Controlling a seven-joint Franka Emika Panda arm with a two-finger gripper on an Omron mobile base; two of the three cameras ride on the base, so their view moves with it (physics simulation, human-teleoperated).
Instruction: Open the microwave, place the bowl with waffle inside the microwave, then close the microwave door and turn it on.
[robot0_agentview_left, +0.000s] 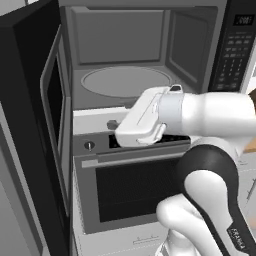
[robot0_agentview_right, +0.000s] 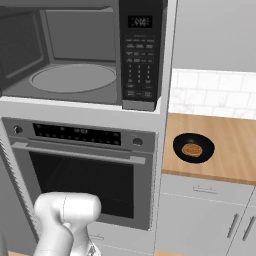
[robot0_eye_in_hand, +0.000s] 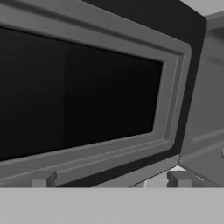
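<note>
The microwave (robot0_agentview_left: 140, 55) stands open above the oven (robot0_agentview_right: 85, 170), its grey cavity bare from wall to wall, with the round turntable (robot0_agentview_right: 74, 78) lying flat on the floor of it and open room all around and above the disc. Its keypad panel (robot0_agentview_right: 140, 55) runs down the right edge of the cavity. The microwave door (robot0_agentview_left: 37, 130) is swung out wide to the left, standing roughly square to the front, so its grey inner frame and dark window face across the opening. In the hand view that inner face (robot0_eye_in_hand: 83, 92) lies close ahead, the window's right edge and the door's black outer rim in sight, with the microwave's grey inside beyond it to the right.

The arm reaches leftward across the front, just below the cavity's lower lip and above the oven's control strip. The claw (robot0_eye_in_hand: 111, 179) has its two tips spread wide apart, with nothing between them, pointing at the door's lower frame.

To the right, the wooden desk (robot0_agentview_right: 235, 150) carries the bowl (robot0_agentview_right: 193, 148) near its left edge, just beside the oven column, well apart from the claw. The waffle (robot0_agentview_right: 192, 149) lies inside the bowl.
</note>
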